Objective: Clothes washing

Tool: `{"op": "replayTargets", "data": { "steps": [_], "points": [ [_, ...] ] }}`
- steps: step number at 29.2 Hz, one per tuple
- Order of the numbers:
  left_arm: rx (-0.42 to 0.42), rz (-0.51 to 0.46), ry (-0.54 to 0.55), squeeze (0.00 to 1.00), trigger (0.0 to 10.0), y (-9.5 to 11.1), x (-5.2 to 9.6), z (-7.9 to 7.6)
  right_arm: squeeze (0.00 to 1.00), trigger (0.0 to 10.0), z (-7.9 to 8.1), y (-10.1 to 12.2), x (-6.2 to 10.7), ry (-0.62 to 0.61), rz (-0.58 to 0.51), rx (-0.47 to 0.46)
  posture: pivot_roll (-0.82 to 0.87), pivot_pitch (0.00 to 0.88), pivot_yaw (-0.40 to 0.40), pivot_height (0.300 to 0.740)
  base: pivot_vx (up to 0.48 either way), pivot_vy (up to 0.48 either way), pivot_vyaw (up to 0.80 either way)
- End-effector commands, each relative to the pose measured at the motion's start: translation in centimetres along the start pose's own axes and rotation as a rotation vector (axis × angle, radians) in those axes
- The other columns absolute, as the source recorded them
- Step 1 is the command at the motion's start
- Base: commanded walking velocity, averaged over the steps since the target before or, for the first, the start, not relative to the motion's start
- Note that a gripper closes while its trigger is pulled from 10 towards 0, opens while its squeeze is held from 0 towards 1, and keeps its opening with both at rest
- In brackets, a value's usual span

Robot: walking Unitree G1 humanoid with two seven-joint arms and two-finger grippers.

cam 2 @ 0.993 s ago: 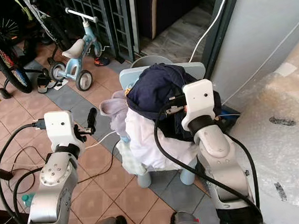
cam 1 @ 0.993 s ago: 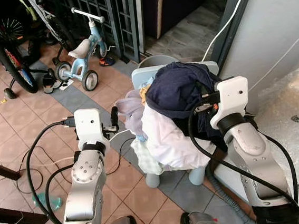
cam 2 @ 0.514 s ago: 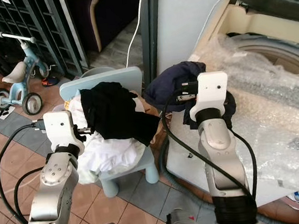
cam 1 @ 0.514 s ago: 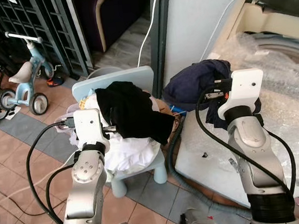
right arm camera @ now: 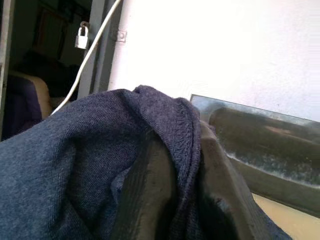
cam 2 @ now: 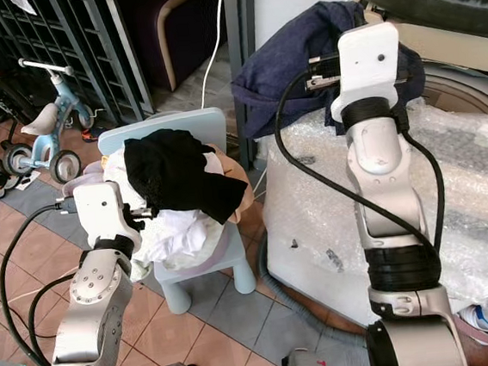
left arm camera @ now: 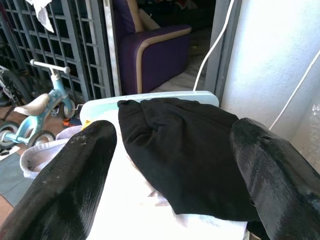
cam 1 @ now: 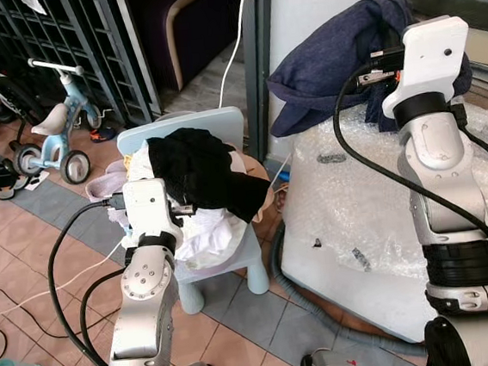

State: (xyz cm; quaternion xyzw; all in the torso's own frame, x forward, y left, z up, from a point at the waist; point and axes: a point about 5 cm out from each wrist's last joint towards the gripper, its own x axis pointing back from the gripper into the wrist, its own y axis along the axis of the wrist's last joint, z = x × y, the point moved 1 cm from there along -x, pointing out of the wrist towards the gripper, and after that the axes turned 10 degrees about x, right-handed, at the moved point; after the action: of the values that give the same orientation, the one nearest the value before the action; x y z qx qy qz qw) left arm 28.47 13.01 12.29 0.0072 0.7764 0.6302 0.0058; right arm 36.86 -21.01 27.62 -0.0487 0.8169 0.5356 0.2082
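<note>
Head views: the right pincer [cam 1: 369, 61] had lifted the navy garment [cam 1: 327, 58] well up since a second ago, off the chair pile and over to the bubble-wrapped washing machine [cam 1: 377, 222], so the carry looked nearly done and the drop into the tub seemed next. One small blue chair [cam 1: 194, 127] stood by the machine's front corner with one black garment [cam 1: 192, 166] on top of a white one [cam 1: 205, 232]. One toddler trike [cam 1: 53, 128] sat by the grille.

Left wrist view: the left pincer [left arm camera: 172, 165] was spread wide and empty, its fingers [left arm camera: 70, 180] either side of the black garment.

Right wrist view: right pincer fingers [right arm camera: 150, 190] were pinched tight on a fold of the navy garment, with the machine's lid [right arm camera: 260, 140] just behind.
</note>
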Motion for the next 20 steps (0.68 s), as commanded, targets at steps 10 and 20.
{"op": "replayTargets", "data": {
  "steps": [10, 20],
  "points": [
    [0.013, -0.024, -0.034, 0.0, 10.0, 0.5, 0.3, -0.5, 0.0, 10.0, -4.2, 0.2, -4.5, -0.201, 0.096, -0.001, -0.01, 0.087, 0.015, 0.74, 0.263, 0.0, 0.0],
    [0.026, 0.002, -0.023, 0.0, 10.0, 0.2, 0.5, -0.4, 0.0, 10.0, -5.2, -1.7, -4.4, -0.279, 0.188, -0.008, -0.01, 0.094, 0.016, 0.74, 0.225, 0.0, -0.27]
  ]
}}
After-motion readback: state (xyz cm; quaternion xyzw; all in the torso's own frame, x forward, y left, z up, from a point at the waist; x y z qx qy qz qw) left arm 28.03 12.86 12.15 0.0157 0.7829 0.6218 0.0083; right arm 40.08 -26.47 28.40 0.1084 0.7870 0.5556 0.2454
